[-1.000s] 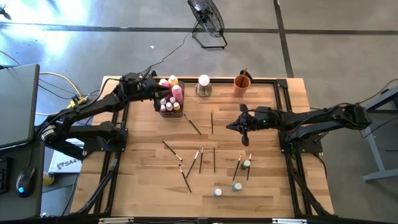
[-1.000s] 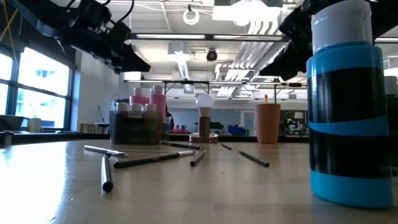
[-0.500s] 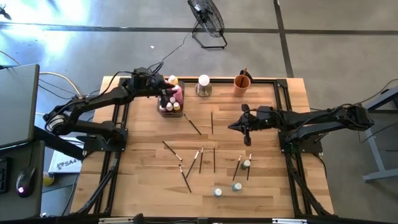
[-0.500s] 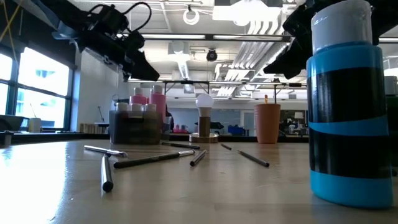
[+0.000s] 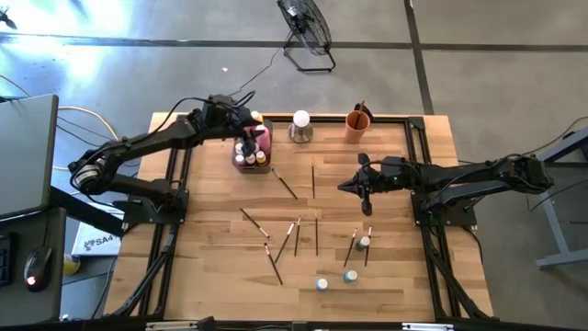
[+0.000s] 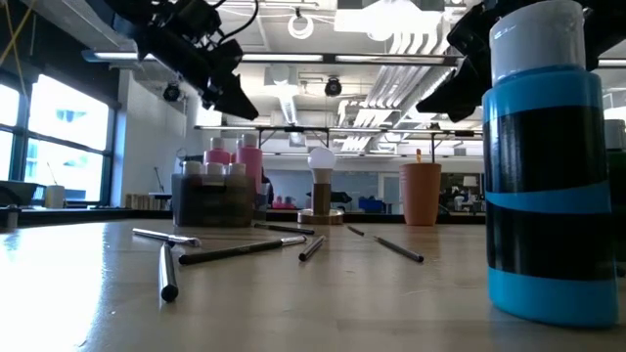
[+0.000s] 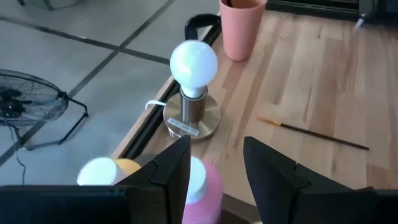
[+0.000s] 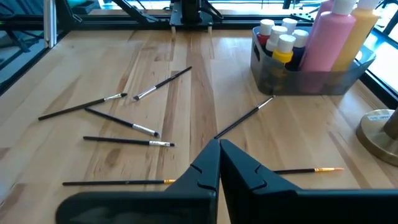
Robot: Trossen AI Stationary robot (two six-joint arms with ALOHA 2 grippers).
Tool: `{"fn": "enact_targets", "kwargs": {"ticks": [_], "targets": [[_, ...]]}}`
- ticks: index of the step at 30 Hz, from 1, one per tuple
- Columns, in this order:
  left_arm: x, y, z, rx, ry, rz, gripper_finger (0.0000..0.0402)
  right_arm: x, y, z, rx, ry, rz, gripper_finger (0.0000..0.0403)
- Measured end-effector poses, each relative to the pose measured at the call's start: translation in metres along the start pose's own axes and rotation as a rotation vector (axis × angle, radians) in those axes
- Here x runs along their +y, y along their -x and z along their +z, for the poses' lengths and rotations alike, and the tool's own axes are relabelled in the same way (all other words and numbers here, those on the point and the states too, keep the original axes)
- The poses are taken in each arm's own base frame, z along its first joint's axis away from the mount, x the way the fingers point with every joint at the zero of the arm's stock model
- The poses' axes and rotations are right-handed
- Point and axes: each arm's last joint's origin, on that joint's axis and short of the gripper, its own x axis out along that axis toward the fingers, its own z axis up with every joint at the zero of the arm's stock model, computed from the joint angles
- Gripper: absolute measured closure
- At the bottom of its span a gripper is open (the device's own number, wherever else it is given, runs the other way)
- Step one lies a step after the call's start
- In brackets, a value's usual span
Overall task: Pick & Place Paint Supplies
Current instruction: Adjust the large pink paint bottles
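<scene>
Paint supplies, big to small. Pink bottle + yellow bottle stand upright in grey tray at table's back edge, left of ctr, w/ white-capped mini bottles packed alongside. Three more minis loose near front edge, right of ctr: one farther back, two in front; one looms close in low view, blue/black banded. Brushes scattered mid-table, lying flat, one with its tip right by tray.

Handling (judgement): big bottles prob. plastic, smooth, light-to-moderate wt; grip round body, below cap. Minis light, tippy; pinch across the body. Brushes thin, stiff, will roll; take mid-handle, squeezing across it.

Left gripper above tray, over pink bottle's white cap; jaws parted narrowly, holding nothing. Right gripper hovers right of ctr over bare wood; jaws closed together, empty.

Non-task: white ball lamp on metal base, orange cup.

Writing: label on lamp base unreadable. Box on floor left of table shows "SA4", rest hidden.
</scene>
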Motion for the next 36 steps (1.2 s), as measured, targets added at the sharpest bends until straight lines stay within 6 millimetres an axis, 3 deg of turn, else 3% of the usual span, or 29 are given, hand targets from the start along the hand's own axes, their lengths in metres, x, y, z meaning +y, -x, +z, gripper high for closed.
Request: {"fn": "enact_targets", "kwargs": {"ticks": [6,21,36], "targets": [[0.002,0.004,0.009,0.006,-0.012,-0.001,0.0256,0.000,0.000,0.000,0.003,-0.045,0.001,0.0399],[-0.012,0.005,0.002,0.079,0.056,-0.236,0.0261,0.000,0.000,-0.002,0.016,-0.069,0.000,0.0399],[-0.051,0.002,0.003,0.153,-0.008,-0.044,0.0382,0.000,0.000,-0.002,0.016,-0.069,-0.007,0.0399]]}}
